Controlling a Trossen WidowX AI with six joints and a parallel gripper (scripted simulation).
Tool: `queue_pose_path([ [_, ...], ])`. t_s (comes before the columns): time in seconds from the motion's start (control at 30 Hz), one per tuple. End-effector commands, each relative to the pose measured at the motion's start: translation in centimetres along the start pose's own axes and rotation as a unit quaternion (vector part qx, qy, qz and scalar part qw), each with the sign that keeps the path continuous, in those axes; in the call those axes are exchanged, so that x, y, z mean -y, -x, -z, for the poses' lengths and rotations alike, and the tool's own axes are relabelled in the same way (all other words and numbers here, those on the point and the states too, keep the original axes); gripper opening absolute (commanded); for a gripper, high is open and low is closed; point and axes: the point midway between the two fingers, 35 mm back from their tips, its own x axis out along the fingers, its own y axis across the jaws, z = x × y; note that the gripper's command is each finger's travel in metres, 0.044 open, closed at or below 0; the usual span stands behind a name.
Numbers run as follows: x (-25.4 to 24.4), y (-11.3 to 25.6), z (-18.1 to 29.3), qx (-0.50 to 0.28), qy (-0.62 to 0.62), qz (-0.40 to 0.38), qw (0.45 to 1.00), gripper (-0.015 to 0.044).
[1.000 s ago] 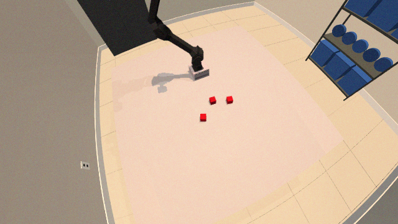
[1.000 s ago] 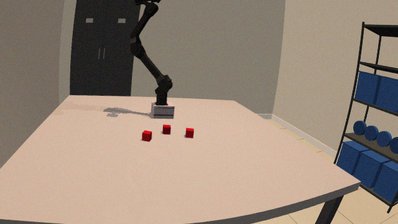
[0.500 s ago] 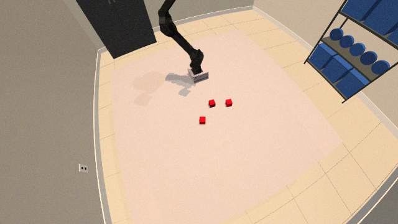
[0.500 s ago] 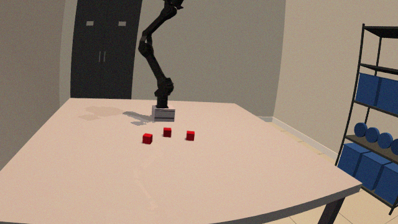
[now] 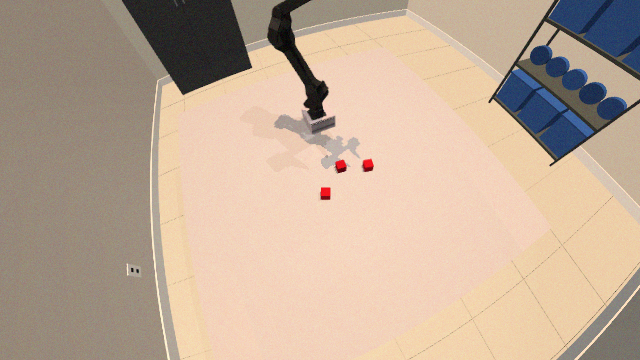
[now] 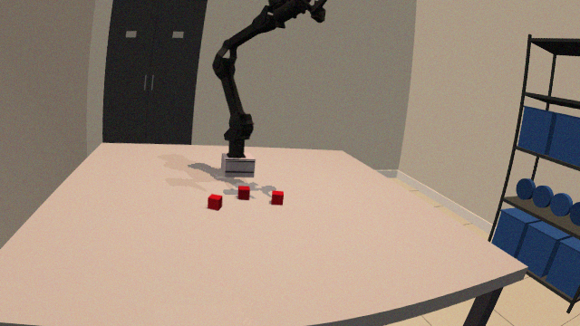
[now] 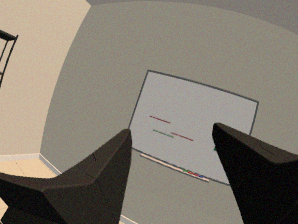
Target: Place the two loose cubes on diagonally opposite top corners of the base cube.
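Three red cubes rest apart on the table, none stacked. One cube [image 5: 341, 166] [image 6: 244, 193] lies nearest the arm's base. A second cube [image 5: 368, 165] [image 6: 277, 197] is to its right. A third cube [image 5: 325, 193] [image 6: 215, 202] is to the left in the exterior view and lower in the top view. Which one is the fixed base cube cannot be told. My gripper [image 7: 173, 132] is open, with nothing between its dark fingers. It is raised high above the table, facing the wall, at the top edge of the exterior view and outside the top view.
The arm's light grey base block [image 5: 320, 123] [image 6: 238, 166] stands on the pale pink table [image 5: 380, 260] [image 6: 290, 263], behind the cubes. A shelf rack with blue bins stands beyond the table at the right. A dark cabinet [image 5: 200, 45] [image 6: 151, 100] and a whiteboard [image 7: 190, 110] are in the background.
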Motion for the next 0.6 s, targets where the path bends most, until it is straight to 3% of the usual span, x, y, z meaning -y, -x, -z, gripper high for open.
queue_pose_path([
  [0.0, -1.5, -1.5, 5.9, -0.085, 0.07, -0.027, 0.994, 0.0265],
  [0.27, -2.7, -1.9, 17.1, -0.242, 0.179, -0.09, 0.949, 0.0265],
  [0.57, -2.8, 1.4, 29.0, -0.401, 0.254, -0.187, 0.86, 0.0265],
])
